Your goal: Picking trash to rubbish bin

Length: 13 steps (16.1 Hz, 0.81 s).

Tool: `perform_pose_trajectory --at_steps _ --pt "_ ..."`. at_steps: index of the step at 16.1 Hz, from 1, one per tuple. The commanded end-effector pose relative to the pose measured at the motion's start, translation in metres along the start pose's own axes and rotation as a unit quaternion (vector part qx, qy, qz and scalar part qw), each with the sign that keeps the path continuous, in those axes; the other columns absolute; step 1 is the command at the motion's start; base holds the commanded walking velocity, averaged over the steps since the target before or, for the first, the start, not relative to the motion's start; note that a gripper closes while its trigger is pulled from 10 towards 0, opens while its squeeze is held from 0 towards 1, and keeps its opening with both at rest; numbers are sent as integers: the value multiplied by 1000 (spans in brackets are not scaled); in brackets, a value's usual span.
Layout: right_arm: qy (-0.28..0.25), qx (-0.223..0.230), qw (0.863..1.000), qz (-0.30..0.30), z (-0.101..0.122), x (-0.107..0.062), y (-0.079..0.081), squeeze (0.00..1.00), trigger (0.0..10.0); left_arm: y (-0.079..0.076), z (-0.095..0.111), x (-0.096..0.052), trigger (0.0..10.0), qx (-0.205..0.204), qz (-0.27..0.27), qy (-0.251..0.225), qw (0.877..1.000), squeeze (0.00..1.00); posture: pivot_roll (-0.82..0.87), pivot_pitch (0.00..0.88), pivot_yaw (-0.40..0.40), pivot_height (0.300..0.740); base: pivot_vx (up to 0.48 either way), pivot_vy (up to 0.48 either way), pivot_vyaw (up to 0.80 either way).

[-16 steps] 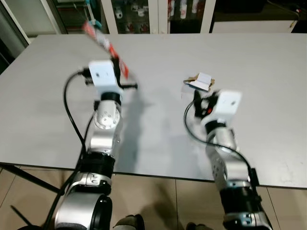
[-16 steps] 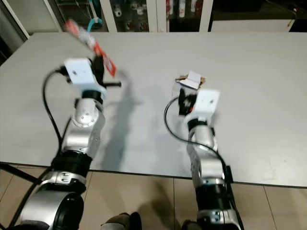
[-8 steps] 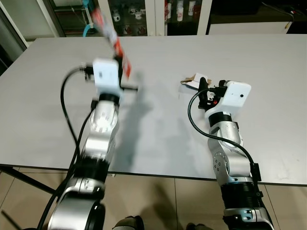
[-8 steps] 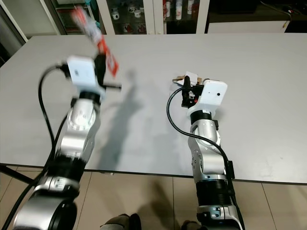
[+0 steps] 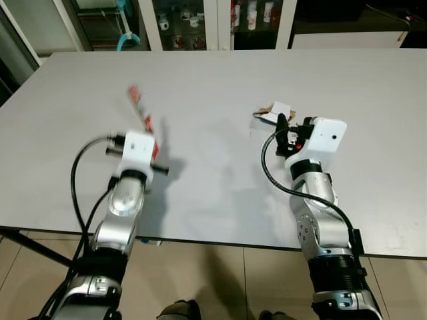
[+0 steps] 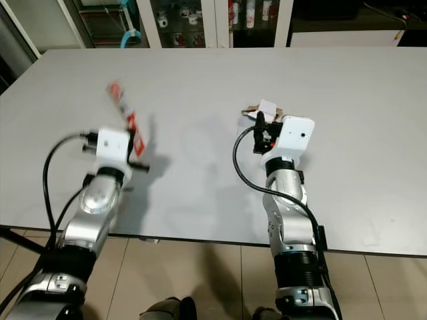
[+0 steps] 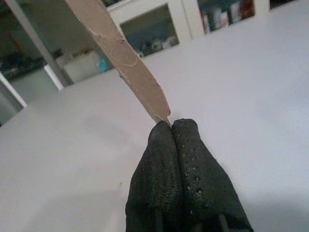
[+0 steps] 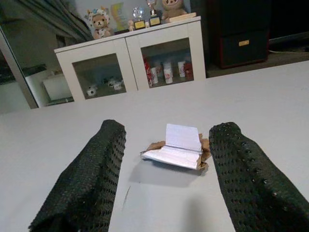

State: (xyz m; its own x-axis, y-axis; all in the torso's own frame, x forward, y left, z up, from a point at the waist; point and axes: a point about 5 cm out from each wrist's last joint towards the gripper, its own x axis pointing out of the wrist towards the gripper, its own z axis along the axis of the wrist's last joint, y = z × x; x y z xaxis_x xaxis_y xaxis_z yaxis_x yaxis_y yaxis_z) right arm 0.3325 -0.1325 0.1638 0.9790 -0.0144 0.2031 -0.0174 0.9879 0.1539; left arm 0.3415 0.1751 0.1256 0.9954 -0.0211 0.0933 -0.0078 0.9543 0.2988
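A wrapper [image 5: 141, 115] stands over the table's [image 5: 220, 180] left; crumpled paper [image 5: 274, 113] lies right.

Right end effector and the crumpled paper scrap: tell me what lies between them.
Nothing but bare table. The right wrist view shows the right end effector open, its fingers framing the paper scrap just ahead.

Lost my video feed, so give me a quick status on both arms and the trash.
Left gripper jaws shut on wrapper strip, held above table. Right gripper jaws open, lined up on crumpled paper scrap. Nothing between them.
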Motion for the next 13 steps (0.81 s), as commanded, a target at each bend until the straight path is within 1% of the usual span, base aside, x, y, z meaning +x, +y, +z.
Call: perform_pose_trajectory --at_steps 1,2,4,5,6,7,8,9,10,11,13 --pt "12 -2 1000 2 -5 -1 1 0 10000 5 0 0 10000 10 -3 1 1000 0 1 77 91 740 0 0 0" --pt "17 -4 1000 2 -6 -2 1 0 10000 12 1 -3 10000 17 -5 -1 1000 0 6 78 90 740 0 0 0" --pt "20 -5 1000 3 -8 -2 1 0 10000 22 0 -4 10000 28 2 2 1000 0 6 78 90 740 0 0 0" --pt "20 -5 1000 3 -8 -2 1 0 10000 22 0 -4 10000 28 2 2 1000 0 6 78 90 740 0 0 0" --pt "22 -6 1000 5 -8 -2 1 0 10000 33 -3 -1 10000 28 25 10 999 0 7 75 85 740 0 0 0" --pt "22 -6 1000 5 -8 -2 1 0 10000 33 -3 -1 10000 28 25 10 999 0 7 75 85 740 0 0 0" --pt "26 -8 1000 8 -10 -2 2 0 10000 32 -2 4 10000 21 42 16 999 0 7 74 84 740 289 0 0" --pt "27 -8 1000 8 -10 -2 2 0 10000 26 0 6 10000 18 39 16 999 0 6 75 84 740 379 0 0" --pt "27 -8 1000 8 -10 -2 2 0 10000 24 1 7 10000 17 37 16 999 0 6 75 84 740 379 0 0" --pt "28 -9 1000 8 -11 -1 2 0 10000 16 4 7 10000 12 24 12 1000 0 5 75 85 740 394 0 0" --pt "30 -7 1000 6 -11 -1 2 0 10000 8 6 8 10000 6 14 8 1000 0 4 74 86 740 396 0 0"
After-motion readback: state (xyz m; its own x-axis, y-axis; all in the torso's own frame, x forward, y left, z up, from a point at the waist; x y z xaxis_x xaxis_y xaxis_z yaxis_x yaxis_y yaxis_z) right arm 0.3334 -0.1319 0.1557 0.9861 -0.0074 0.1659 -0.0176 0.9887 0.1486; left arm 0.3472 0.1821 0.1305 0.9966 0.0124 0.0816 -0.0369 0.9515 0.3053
